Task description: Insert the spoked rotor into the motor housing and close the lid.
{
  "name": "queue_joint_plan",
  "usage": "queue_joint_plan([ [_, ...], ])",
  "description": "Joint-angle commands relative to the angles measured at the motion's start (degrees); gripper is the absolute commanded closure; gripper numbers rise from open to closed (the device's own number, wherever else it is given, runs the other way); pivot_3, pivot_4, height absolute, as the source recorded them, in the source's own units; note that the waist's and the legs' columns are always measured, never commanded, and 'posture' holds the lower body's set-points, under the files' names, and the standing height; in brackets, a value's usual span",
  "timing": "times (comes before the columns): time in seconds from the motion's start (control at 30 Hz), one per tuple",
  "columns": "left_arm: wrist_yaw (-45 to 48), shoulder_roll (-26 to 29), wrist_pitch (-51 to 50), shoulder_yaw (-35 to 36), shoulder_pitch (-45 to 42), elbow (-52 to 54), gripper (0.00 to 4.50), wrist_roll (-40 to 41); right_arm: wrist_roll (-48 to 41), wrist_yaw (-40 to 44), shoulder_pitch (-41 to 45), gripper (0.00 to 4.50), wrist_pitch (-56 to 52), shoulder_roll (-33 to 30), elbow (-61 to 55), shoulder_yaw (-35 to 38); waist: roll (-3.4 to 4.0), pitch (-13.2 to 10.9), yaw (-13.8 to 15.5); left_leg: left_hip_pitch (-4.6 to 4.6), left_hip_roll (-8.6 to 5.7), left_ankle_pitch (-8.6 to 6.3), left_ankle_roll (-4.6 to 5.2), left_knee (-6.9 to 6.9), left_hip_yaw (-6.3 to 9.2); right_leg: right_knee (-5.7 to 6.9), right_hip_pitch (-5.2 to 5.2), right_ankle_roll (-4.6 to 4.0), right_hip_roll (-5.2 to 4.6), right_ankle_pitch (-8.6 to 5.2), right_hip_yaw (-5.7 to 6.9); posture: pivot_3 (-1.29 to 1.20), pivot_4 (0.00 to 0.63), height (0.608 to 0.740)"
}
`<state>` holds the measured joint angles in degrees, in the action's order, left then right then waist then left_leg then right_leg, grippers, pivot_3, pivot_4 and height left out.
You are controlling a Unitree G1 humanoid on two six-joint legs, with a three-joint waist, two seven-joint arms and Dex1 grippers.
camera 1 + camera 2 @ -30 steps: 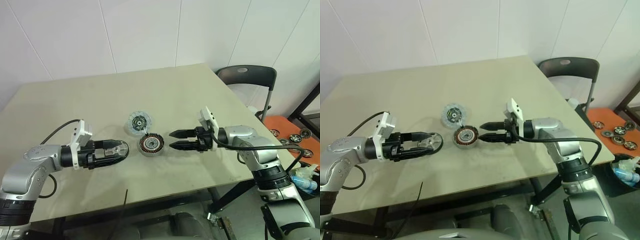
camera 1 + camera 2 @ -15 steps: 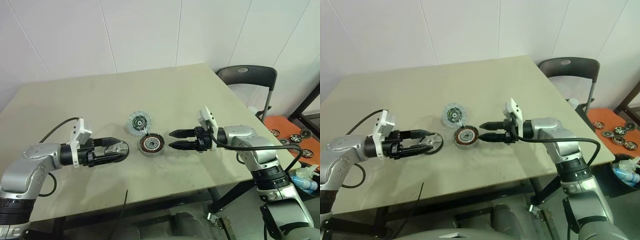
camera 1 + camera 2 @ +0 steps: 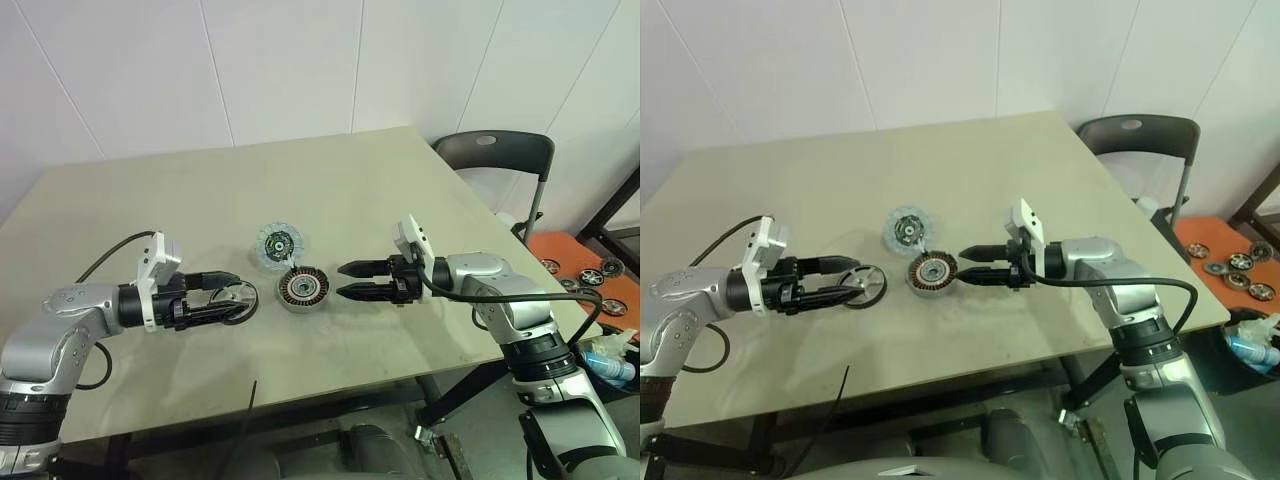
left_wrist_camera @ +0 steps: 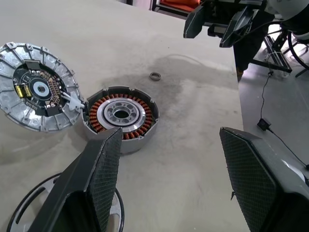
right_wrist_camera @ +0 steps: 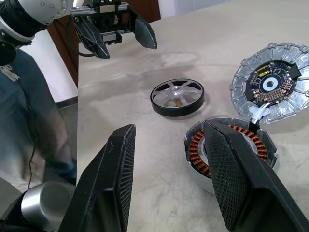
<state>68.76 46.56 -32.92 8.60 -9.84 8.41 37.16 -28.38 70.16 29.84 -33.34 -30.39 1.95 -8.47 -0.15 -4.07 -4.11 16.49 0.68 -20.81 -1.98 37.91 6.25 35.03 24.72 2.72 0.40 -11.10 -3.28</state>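
**Rotor flat on bench, housing uncovered**

Beige bench (image 3: 330,190) carries one of each part. From the left gripper (image 3: 236,297), spread and empty, the one spoked rotor (image 5: 177,96) lies flat just ahead, black rim, silver spokes, axis upright. Past it at three o'clock sits the one motor housing (image 3: 302,289), copper windings facing up. Its pale lid (image 3: 278,245) lies flat at eleven o'clock, touching it. Right gripper (image 3: 346,281), parted and empty, points at the housing.

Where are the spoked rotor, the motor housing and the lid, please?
spoked rotor (image 5: 177,96), right wrist view, on its silver hub.
motor housing (image 4: 120,113), left wrist view, on its silver-grey centre.
lid (image 4: 38,89), left wrist view, on its dark centre.
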Motion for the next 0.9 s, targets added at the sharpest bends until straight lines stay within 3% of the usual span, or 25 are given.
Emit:
queue_joint_plan([
  [0.03, 0.13, 0.09, 0.91, 0.59, -1.91, -0.04, 1.06, 0.11, -0.64, 0.38, 0.63, 2.25, 0.64, -0.36, -1.08, 1.14, 0.0, 0.0, -0.02, 0.0, 0.0, 0.0, 0.0, 0.0, 0.0, 0.0, 0.0, 0.0, 0.0, 0.0, 0.0, 0.0, 0.0, 0.74],
  [0.9, 0.89, -1.69, 2.36, -0.75, -5.23, -3.66, 1.06, -0.81, 0.14, 0.24, 1.31, 2.25, 1.63, -0.87, -0.48, 1.31, 0.0, 0.0, 0.06, 0.0, 0.0, 0.0, 0.0, 0.0, 0.0, 0.01, 0.0, 0.0, 0.0, 0.0, 0.0, 0.0, 0.0, 0.74],
])
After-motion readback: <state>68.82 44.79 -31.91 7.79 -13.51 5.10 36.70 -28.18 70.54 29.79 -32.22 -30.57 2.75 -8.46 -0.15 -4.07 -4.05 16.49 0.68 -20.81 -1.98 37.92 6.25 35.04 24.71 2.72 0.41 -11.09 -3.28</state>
